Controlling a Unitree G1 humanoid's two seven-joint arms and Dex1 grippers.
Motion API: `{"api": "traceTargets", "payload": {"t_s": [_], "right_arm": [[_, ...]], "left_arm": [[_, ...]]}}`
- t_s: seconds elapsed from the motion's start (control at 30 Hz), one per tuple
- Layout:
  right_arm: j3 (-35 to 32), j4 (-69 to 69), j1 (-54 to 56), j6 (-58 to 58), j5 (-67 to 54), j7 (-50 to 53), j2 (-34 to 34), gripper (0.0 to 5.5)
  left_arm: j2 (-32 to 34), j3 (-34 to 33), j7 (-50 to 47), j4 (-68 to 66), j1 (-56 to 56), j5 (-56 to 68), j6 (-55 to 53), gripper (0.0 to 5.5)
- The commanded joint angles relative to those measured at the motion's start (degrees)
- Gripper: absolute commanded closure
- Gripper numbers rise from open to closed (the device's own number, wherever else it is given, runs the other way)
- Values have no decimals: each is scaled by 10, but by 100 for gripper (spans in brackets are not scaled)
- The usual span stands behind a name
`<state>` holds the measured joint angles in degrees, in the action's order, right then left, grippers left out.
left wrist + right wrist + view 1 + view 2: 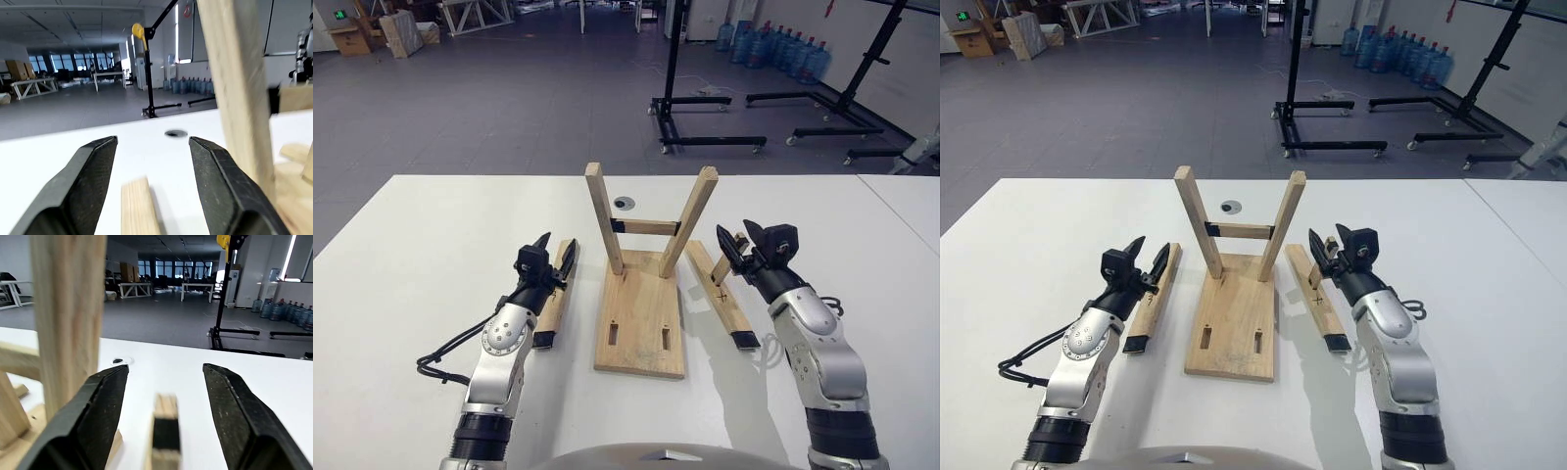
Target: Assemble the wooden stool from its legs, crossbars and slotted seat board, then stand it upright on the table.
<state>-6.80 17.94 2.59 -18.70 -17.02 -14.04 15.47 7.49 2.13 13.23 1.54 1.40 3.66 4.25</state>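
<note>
L hand (560, 241) part open over loose leg (554, 305), R hand (734, 227) part open, 2 legs (604, 215) in seat board (641, 328)

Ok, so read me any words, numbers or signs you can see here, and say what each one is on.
"x": a hand-drawn cross on the right loose leg.
Green lit sign, far back on the left: too small to read.
Red hook high in the room behind: no readable text.
Labels on the water bottles: too small to read.
Seat board: no text.
</note>
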Motion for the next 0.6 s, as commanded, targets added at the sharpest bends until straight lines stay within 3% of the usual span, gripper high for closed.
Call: {"api": "traceTargets", "payload": {"t_s": [0.03, 0.4, 0.5, 0.6], "right_arm": [[-18, 10, 45, -19, -22, 3, 2, 271], [-53, 31, 189, -98, -54, 56, 14, 271], [-25, -19, 142, -87, -25, 55, 5, 271], [50, -151, 45, -69, 46, 44, 5, 271]], "left_arm": [[-10, 6, -6, -37, 10, -8, 28, 282], [-15, 2, -8, -86, -19, -10, 56, 282], [-14, 3, -7, -85, -21, -9, 54, 282], [-14, 1, -11, -91, -22, -12, 53, 282]]}}
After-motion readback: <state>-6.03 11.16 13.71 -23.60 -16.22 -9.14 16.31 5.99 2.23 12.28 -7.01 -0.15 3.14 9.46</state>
